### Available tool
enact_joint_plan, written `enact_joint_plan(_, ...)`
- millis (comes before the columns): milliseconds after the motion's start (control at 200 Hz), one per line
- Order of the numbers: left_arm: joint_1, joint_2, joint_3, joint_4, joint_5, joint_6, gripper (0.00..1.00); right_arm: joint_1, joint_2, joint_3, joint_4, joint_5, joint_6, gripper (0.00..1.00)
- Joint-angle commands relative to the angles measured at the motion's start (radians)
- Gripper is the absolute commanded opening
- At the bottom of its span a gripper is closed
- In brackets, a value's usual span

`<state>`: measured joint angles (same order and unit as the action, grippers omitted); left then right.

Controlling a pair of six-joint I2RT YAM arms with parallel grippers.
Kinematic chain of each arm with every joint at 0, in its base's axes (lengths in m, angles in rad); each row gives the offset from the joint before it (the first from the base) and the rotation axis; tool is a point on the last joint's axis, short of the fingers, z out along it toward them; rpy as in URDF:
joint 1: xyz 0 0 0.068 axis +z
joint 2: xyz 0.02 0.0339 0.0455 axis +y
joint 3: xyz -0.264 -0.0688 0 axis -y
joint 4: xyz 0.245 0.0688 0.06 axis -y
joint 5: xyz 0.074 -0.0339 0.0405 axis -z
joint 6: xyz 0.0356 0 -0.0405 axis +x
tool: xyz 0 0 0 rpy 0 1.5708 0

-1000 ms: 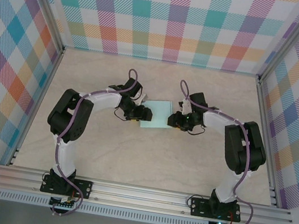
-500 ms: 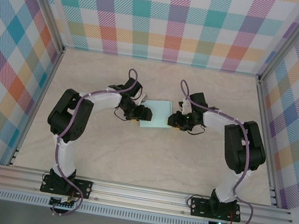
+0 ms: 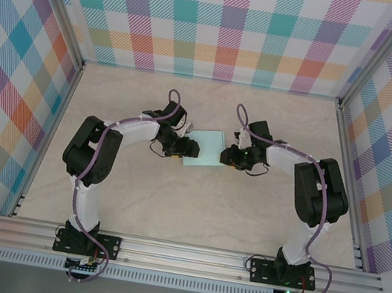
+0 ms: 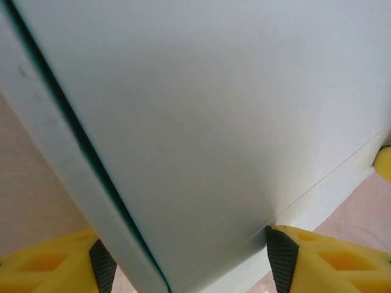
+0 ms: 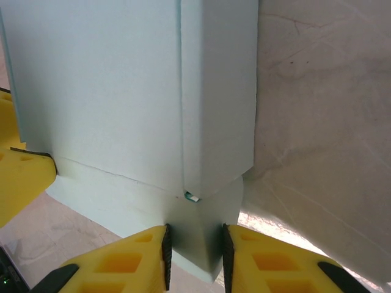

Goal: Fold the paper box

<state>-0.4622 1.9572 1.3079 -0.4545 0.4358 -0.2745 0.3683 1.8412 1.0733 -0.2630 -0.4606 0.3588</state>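
The paper box [image 3: 209, 149] is pale mint card, partly folded, lying mid-table between the two grippers. My left gripper [image 3: 187, 148] holds its left end. In the left wrist view the box [image 4: 208, 110] spans the jaws, and both black pads [image 4: 280, 256] press its sides, so the left gripper [image 4: 186, 253] is shut on it. My right gripper [image 3: 229, 156] is at the box's right end. In the right wrist view the right gripper [image 5: 194, 247] pinches a rounded end flap [image 5: 201, 226] of the box [image 5: 104, 91] between its pads.
The beige marbled table [image 3: 192, 213] extends on all sides of the box. Plaid walls [image 3: 224, 23] enclose the back and both sides. An aluminium rail [image 3: 185, 256] runs along the near edge by the arm bases.
The right gripper has settled a little tighter against the box's right end. The left arm and the box have not visibly moved.
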Motion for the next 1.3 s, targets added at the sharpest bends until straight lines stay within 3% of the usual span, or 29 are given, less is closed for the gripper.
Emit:
enact_joint_plan(0, 0.004, -0.026, 0.024, -0.019, 0.043, 0.008, 0.67, 0.004, 0.008, -0.012, 0.034, -0.021, 0.000, 0.29)
enact_joint_plan(350, 0.005, -0.083, -0.016, 0.013, 0.124, -0.031, 0.72, 0.004, 0.004, -0.019, 0.040, -0.028, 0.014, 0.27)
enact_joint_plan(605, 0.004, -0.126, -0.059, -0.040, 0.089, -0.017, 0.75, 0.004, 0.000, -0.016, 0.032, -0.013, 0.016, 0.27)
enact_joint_plan(1295, -0.010, -0.051, -0.089, 0.105, 0.108, -0.094, 0.71, 0.004, -0.014, -0.021, 0.023, -0.007, 0.025, 0.27)
